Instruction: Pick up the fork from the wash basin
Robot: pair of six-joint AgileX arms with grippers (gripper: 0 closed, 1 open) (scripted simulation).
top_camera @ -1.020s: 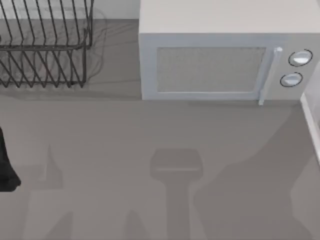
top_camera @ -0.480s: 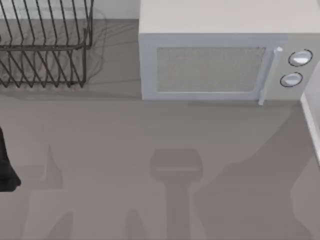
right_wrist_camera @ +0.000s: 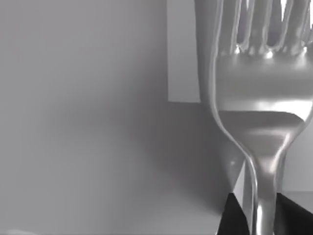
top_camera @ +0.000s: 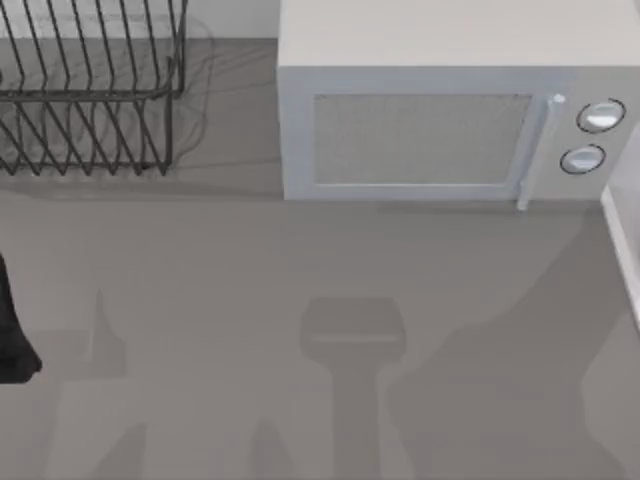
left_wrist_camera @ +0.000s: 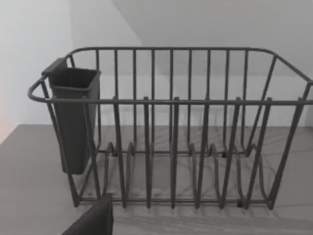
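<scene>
Right in front of the right wrist camera stands the fork (right_wrist_camera: 264,98), shiny silver, tines pointing up and its neck narrowing down between two dark fingertips (right_wrist_camera: 234,215) of the right gripper (right_wrist_camera: 261,218). Those fingers sit tight against the handle on either side, so the pincer is closed on the fork with barely a sliver of gap beyond the metal itself. Behind the fork there is plain grey wall and a paler panel, nothing sharper than that. Over on the other side, the left arm (top_camera: 12,330) sits as a dark shape at the left edge of the table (top_camera: 250,280), well away from the microwave (top_camera: 450,110), which stands at the back with its mesh door, a vertical handle and two round knobs (top_camera: 590,135). To the left of the microwave is the black wire dish rack (top_camera: 90,90). The left wrist camera looks straight at that dish rack, with a dark cutlery cup (left_wrist_camera: 73,117) hung on one end of it, and a dark corner of the left gripper (left_wrist_camera: 93,220) pokes in below; whether its fingers are apart or together, I cannot tell.
</scene>
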